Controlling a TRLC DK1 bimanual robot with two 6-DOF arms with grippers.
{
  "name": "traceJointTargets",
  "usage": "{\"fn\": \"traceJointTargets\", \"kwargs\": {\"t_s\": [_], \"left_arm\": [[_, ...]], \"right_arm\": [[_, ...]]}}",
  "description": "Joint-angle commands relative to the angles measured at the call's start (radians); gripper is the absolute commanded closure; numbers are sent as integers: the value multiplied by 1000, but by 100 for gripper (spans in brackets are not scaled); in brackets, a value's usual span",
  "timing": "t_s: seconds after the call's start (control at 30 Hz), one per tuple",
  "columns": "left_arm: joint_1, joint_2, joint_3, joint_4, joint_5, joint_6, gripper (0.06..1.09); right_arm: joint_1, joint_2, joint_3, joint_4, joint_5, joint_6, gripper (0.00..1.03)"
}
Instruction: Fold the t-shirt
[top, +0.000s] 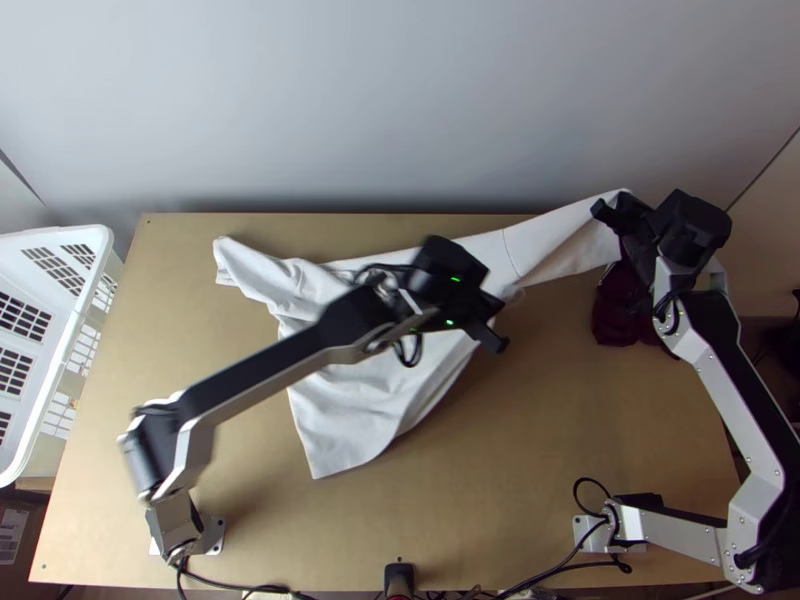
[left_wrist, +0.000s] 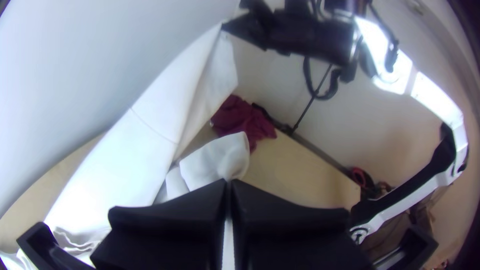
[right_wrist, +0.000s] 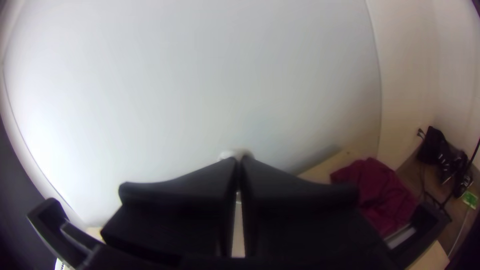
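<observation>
Top view: t-shirt (top: 345, 410) partly bunched, lower edge toward 7 o'clock; left tool (top: 499, 310) at centre, right tool (top: 622, 207) at 2 o'clock, both pinching cloth; counter (top: 545, 430) extends toward 5 o'clock.

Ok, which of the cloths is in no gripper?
The dark red cloth, bunched at the table's right; left gripper and right gripper hold the white cloth.

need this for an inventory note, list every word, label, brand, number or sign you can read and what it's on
No text can be read.
White label, beyond the table's left edge: too small to read.
Green tag, on the floor: too small to read.
Shirt: no print made out; the thin line across its raised part looks like a seam.
Basket: dark slots, no lettering made out.
</observation>
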Motion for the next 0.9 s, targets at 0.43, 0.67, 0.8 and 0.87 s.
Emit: {"fn": "traceJointTargets", "kwargs": {"t_s": [0.43, 0.67, 0.8, 0.87], "left_arm": [[623, -747, -76, -90, -2, -51, 105], [810, -953, -85, -110, -2, -34, 105], [896, -1032, -92, -110, -4, -34, 105], [900, -1078, -114, -101, -4, -30, 105]], "right_arm": [[-28, -250, 523, -463, -34, -12, 100], [-34, -167, 932, -750, -34, 6, 100], [-26, -145, 1058, -834, -34, 9, 100], [-16, -144, 1099, -862, -34, 11, 100]]}}
